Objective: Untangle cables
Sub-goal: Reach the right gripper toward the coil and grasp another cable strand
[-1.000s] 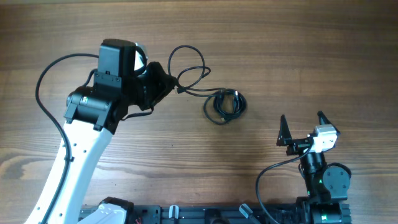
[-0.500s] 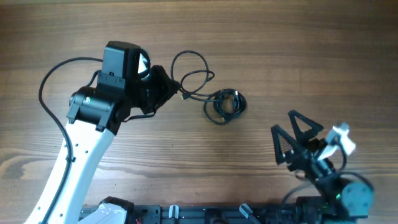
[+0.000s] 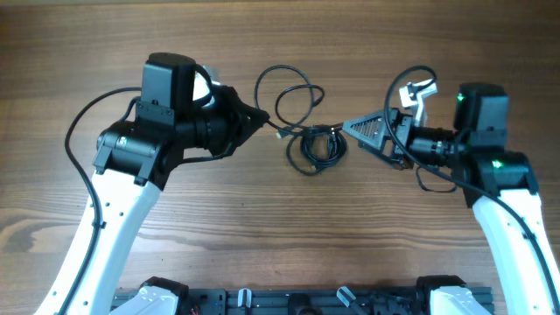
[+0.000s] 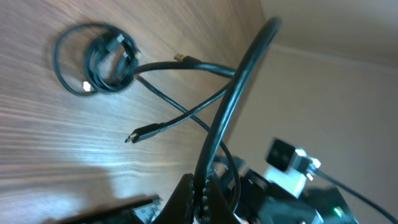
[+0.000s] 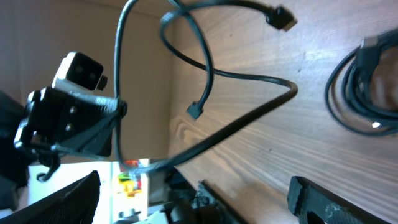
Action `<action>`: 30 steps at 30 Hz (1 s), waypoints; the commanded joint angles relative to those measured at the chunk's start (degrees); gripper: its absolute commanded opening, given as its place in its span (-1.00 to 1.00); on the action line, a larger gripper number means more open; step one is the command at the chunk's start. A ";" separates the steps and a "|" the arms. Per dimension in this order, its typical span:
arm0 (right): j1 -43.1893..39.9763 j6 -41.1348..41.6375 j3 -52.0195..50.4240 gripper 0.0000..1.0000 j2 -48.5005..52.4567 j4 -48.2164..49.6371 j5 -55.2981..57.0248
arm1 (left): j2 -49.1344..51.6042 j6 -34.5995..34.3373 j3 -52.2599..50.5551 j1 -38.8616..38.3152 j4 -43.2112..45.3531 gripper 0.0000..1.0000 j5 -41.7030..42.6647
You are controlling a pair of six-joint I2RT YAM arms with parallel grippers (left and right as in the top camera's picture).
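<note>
The cables are thin black cords. One small coiled bundle (image 3: 317, 147) lies on the wooden table mid-scene, also showing as the coil (image 4: 99, 59) and the coil (image 5: 367, 93). A separate loose loop (image 3: 293, 87) of cord hangs from my left gripper (image 3: 262, 118), which is shut on this cord (image 4: 239, 81) between its fingertips (image 4: 194, 196). Two plug ends (image 4: 134, 137) (image 4: 180, 57) hang free near the table. My right gripper (image 3: 354, 136) stands open just right of the bundle, with nothing between its fingers (image 5: 329, 202); the loop (image 5: 205, 62) hangs ahead of it.
The wooden table (image 3: 280, 227) spreads all around the cords. Thick black wires (image 3: 74, 131) run along the left arm and another along the right arm (image 3: 437, 179). The arms' base rail (image 3: 297, 302) lines the front edge.
My right arm has swung up from the front right corner to just right of the bundle, still open. My left gripper has carried the loop a little to the right.
</note>
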 commanded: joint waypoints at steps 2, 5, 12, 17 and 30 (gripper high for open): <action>1.29 3.37 0.55 0.98 3.54 2.27 -2.12 | -0.57 -2.03 1.11 -0.22 0.37 -0.92 8.52; 1.29 4.33 0.55 0.86 3.78 6.14 -2.19 | -0.57 -1.99 1.11 -0.22 0.35 -0.92 14.86; 1.27 5.57 0.57 -0.59 3.72 10.71 4.66 | -0.57 6.19 1.11 -0.22 -0.68 -0.92 16.11; 1.25 5.55 0.57 -0.91 2.62 11.74 3.91 | -0.57 6.21 1.11 -0.02 -1.42 -0.92 4.26; 0.63 5.49 0.55 1.00 2.93 4.13 4.15 | -0.57 5.97 1.11 0.37 4.76 -0.92 13.97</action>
